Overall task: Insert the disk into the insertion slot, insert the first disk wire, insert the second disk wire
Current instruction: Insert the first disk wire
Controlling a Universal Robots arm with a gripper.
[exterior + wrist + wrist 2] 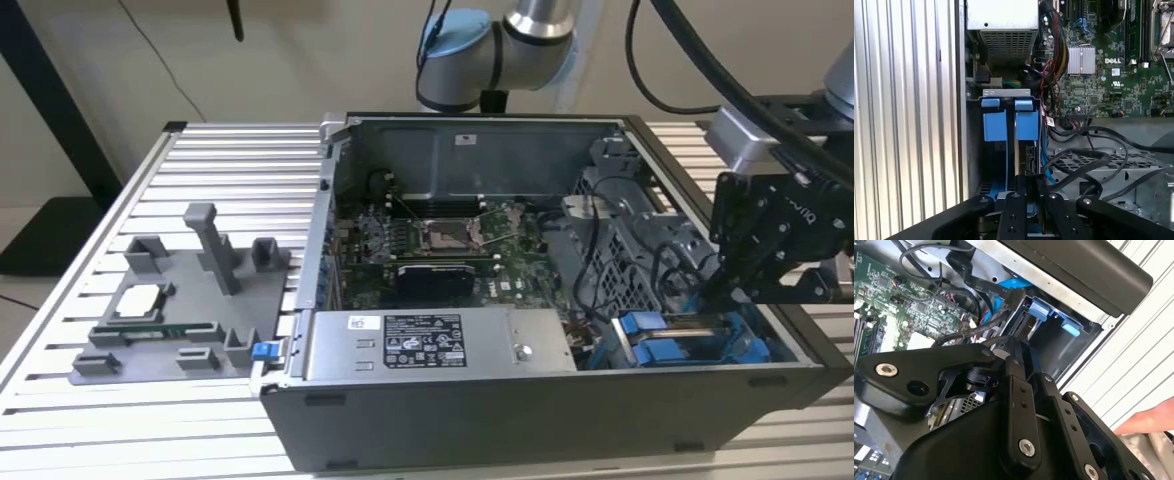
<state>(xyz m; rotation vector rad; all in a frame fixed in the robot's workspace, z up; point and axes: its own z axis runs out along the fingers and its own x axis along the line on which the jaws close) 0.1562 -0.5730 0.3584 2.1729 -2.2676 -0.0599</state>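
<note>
The gripper (1027,184) has its fingers almost closed and seems to pinch a disk wire's plug. The disk stands on its edge in the insertion slot (1006,93), at the near corner of the computer case (534,420) on the exterior view's right. Its long axis runs level along the slot.

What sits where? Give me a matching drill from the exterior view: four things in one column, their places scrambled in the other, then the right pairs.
Things
1. power-supply box
2. CPU socket
3. grey parts fixture
4. gripper

Places
A. on the slatted table, outside the computer case, at the exterior view's left
B. in the middle of the motherboard
C. over the drive cage, at the exterior view's right
D. inside the case, against its near wall

Pairs: 1-D, 2-B, 3-A, 4-C
</note>
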